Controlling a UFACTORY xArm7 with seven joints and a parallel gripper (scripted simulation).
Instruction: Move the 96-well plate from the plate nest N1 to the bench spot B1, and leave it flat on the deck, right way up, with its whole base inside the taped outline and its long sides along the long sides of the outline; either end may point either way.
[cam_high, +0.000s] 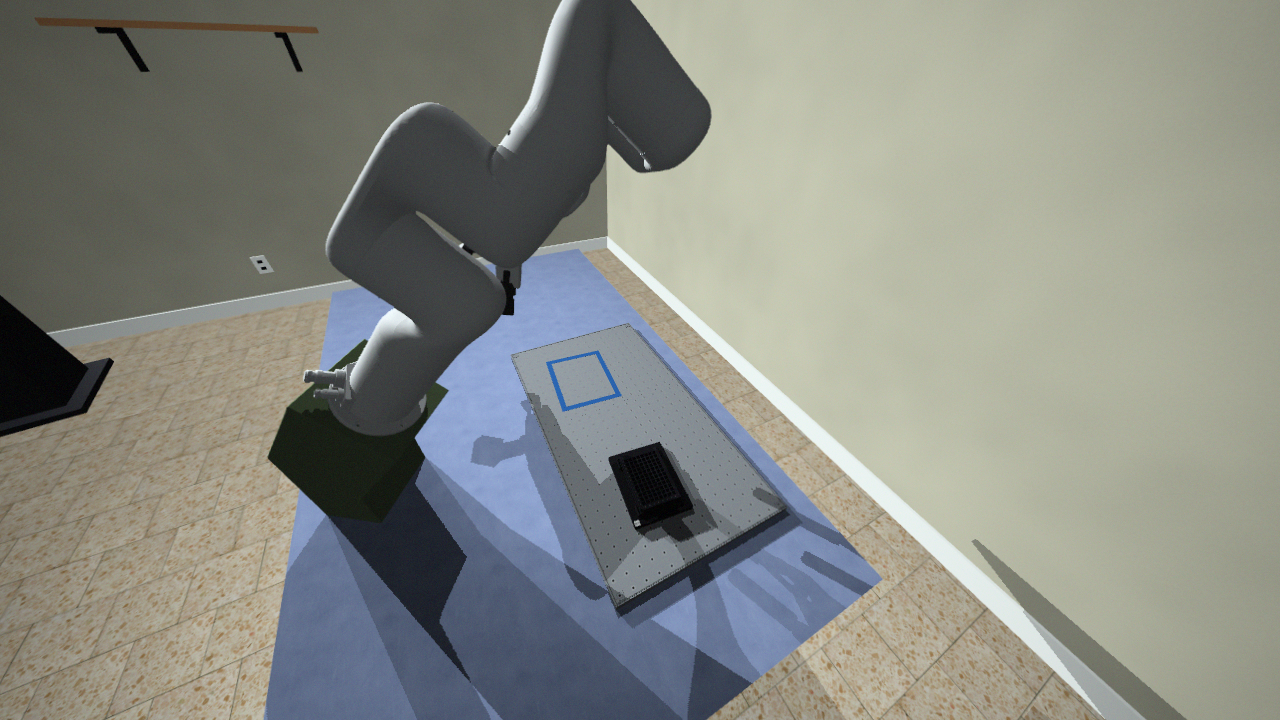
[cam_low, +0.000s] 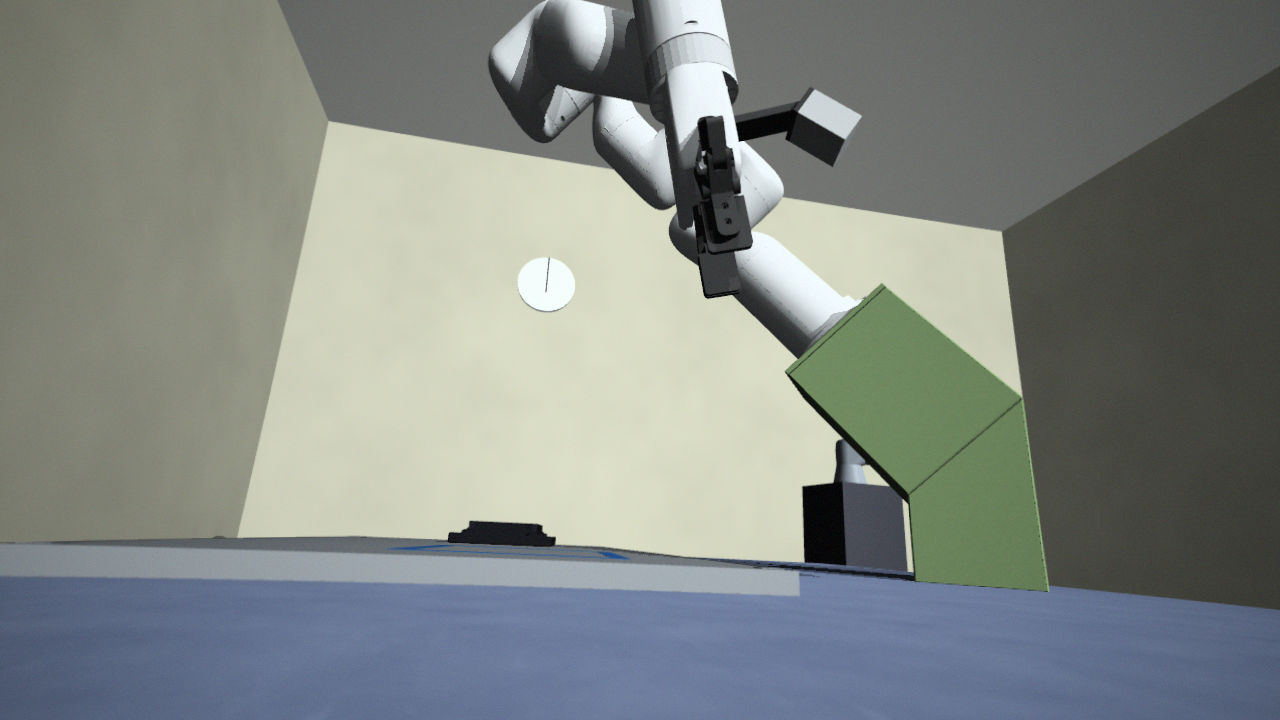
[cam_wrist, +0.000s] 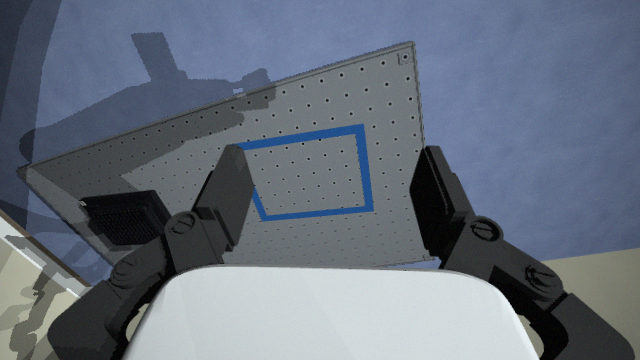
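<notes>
The white arm (cam_high: 429, 223) rises from a green pedestal (cam_high: 304, 465) that stands on a blue mat (cam_high: 375, 626) beside the desk (cam_high: 707, 438). It folds sharply: the lowest link leans up and away from the pedestal, the next link doubles back over it, and the upper links climb out of the top view's frame. In the exterior view the last link comes down from the top edge with the pincer (cam_low: 720, 259) hanging at its end, pointing down and seen edge-on, high above the desk and well apart from everything on it.

The pincer stands fully open and holds nothing. In the wrist view its two dark fingers spread wide to either side, and the desk shows in the gap between them.

The 96-well plate (cam_high: 646, 477) is black and sits flat, wells up, in the plate nest (cam_high: 666, 517), a low dark frame on the end of the desk away from the corner of the room. The taped outline (cam_high: 582, 379) is a blue rectangle on the desk's other end, well apart from the nest, with only perforated grey surface inside it. In the wrist view the outline (cam_wrist: 367, 170) lies between the fingers, while the plate (cam_wrist: 120, 222) appears at the left edge, partly hidden behind the left finger's linkage.

The arm's shadow falls across the mat and the desk's near edge.
</notes>
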